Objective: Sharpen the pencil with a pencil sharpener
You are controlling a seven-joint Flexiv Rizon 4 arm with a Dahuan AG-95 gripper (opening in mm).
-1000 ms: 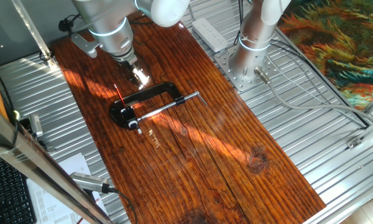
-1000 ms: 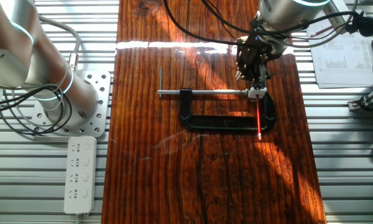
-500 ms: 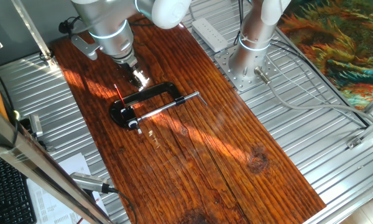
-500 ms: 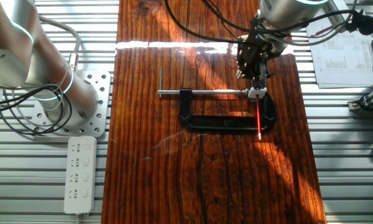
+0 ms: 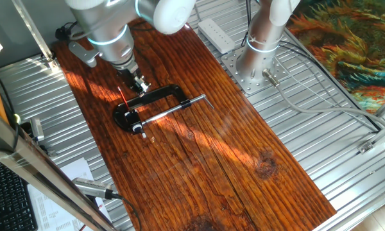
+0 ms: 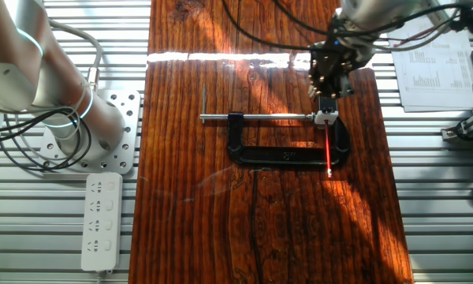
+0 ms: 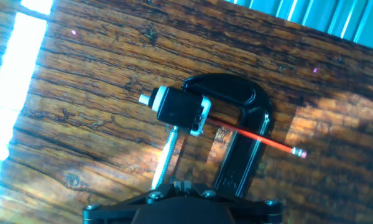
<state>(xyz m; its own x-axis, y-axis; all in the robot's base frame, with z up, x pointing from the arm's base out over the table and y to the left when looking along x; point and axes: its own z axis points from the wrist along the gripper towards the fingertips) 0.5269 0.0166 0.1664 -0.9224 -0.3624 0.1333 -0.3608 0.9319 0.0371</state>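
The thin red pencil [image 6: 329,150] lies across the black C-shaped clamp [image 6: 284,154], with its tip in the small black pencil sharpener [image 7: 177,107]. The sharpener sits between the clamp's silver screw rod [image 7: 165,158] and its jaw. The pencil also shows in the hand view [image 7: 255,137] and in both fixed views [image 5: 123,97], and the sharpener shows in both fixed views [image 5: 129,117] [image 6: 324,118]. My gripper [image 6: 329,96] hangs just above and beside the sharpener end. Its fingers are together and hold nothing. It also shows in both fixed views [image 5: 141,85] and at the bottom of the hand view [image 7: 188,184].
The clamp rests on a dark wooden board [image 6: 260,229] on a ribbed metal table. A second arm's base [image 6: 79,126] and a white power strip [image 6: 101,221] stand off the board's side. Papers [image 6: 430,75] lie past the opposite side.
My gripper has drawn back a little from the sharpener end, towards the board's edge. The pencil, sharpener and clamp have not moved.
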